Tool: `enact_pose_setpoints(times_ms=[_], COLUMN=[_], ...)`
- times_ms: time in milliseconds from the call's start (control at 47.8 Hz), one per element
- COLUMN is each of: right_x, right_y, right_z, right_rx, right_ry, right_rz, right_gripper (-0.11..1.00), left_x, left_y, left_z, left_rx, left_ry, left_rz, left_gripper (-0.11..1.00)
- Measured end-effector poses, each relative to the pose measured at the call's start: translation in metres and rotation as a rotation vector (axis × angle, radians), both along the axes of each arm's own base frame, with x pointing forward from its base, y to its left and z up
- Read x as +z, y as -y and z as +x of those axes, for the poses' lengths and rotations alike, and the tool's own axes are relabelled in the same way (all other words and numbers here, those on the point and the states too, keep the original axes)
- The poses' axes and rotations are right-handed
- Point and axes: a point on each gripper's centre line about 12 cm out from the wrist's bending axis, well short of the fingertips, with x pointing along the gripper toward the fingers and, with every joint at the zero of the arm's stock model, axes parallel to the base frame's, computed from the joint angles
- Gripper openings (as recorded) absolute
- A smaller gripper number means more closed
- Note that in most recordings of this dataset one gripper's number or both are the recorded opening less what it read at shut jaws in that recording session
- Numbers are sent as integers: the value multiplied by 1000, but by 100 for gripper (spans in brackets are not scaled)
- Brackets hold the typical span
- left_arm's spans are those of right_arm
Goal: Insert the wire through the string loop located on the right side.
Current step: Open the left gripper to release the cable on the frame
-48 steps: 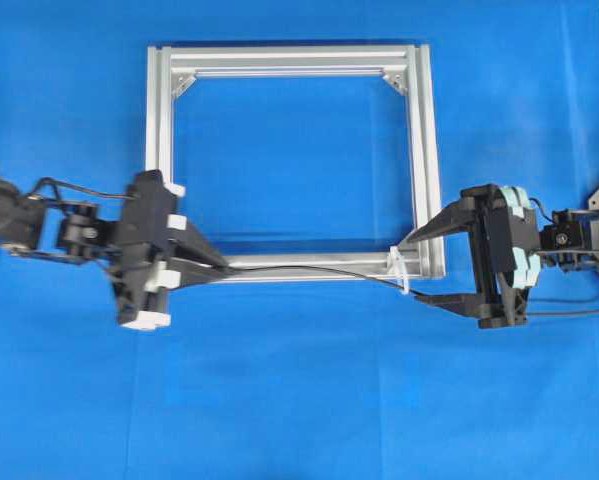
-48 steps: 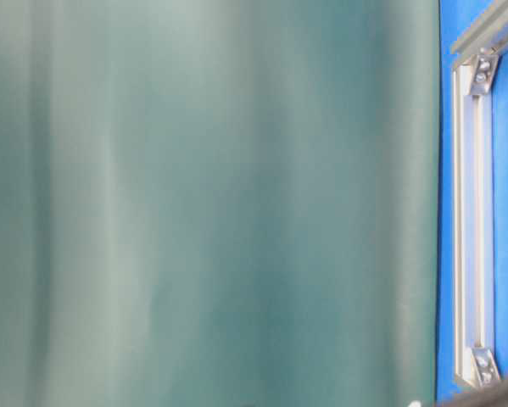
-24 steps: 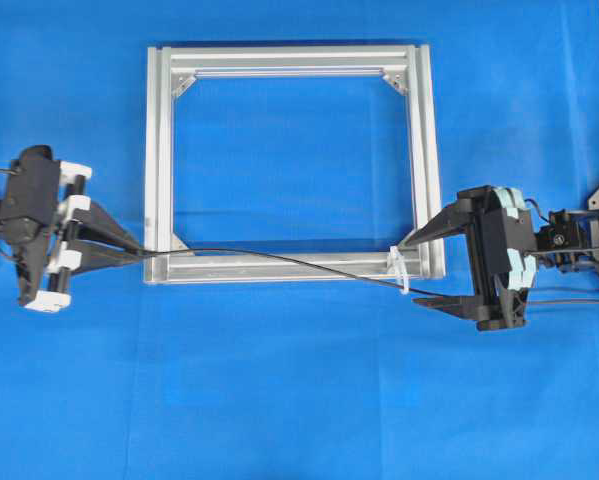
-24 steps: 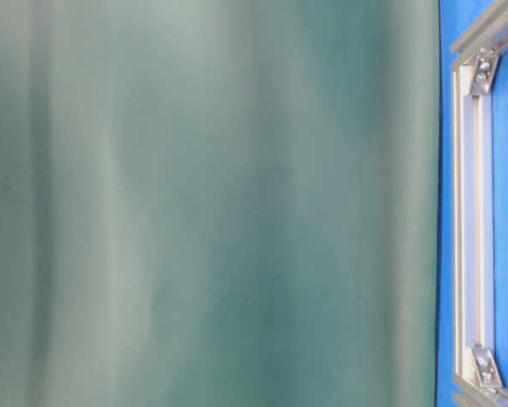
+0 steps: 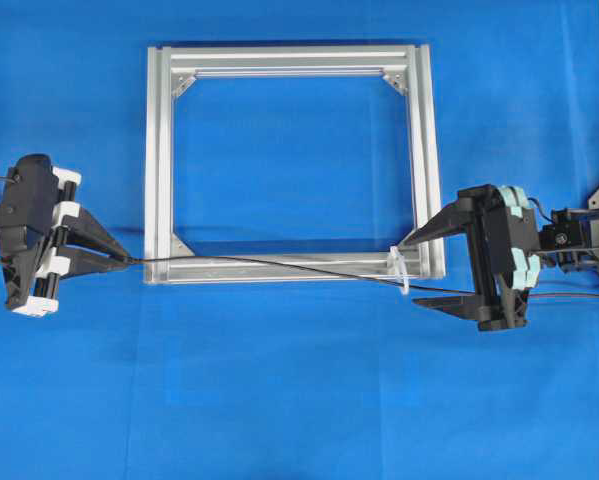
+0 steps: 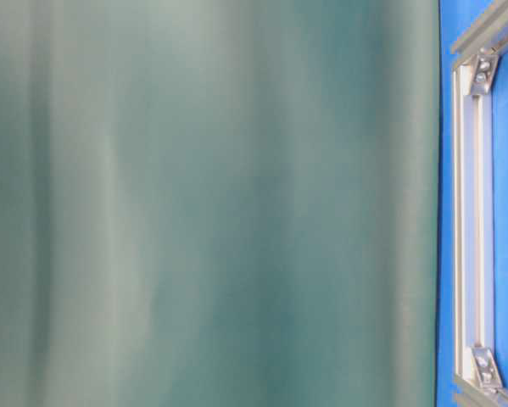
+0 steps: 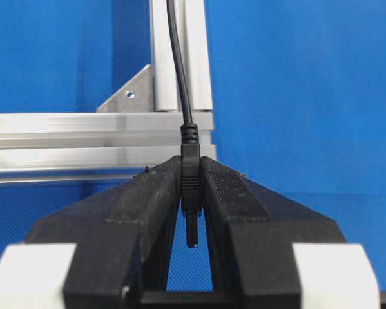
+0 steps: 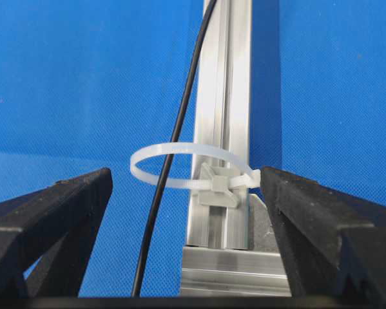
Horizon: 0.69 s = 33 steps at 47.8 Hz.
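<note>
Wire ran along the near bar of the aluminium frame and passed through the string loop at the right corner. Left gripper was clamped on the wire's plug tip, left of the frame. Right gripper sat wide apart, holding nothing, flanking the loop.

wire: thin black cable, stretched along the aluminium frame's near bar, passing through the loop | string loop: white tie ring, fastened at that frame's right corner
</note>
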Motion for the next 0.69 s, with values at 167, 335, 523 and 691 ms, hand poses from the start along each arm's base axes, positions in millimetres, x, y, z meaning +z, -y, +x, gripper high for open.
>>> enact_pose_setpoints(times_ms=[167, 335, 523, 691], right_x=[0, 0, 0, 0], right_y=[0, 0, 0, 0], right_z=[0, 0, 0, 0], right_rx=[3, 4, 4, 3], right_ry=[1, -1, -1, 1], right_rz=[-5, -5, -5, -5], right_gripper=[89, 89, 89, 89], left_x=[-2, -2, -1, -2], left_y=[0, 0, 1, 1], left_z=[-1, -2, -2, -3], left_rx=[-3, -4, -6, -6], left_ry=[-18, -24, -21, -33], left_rz=[2, 4, 3, 4], left_gripper=[8, 9, 46, 80])
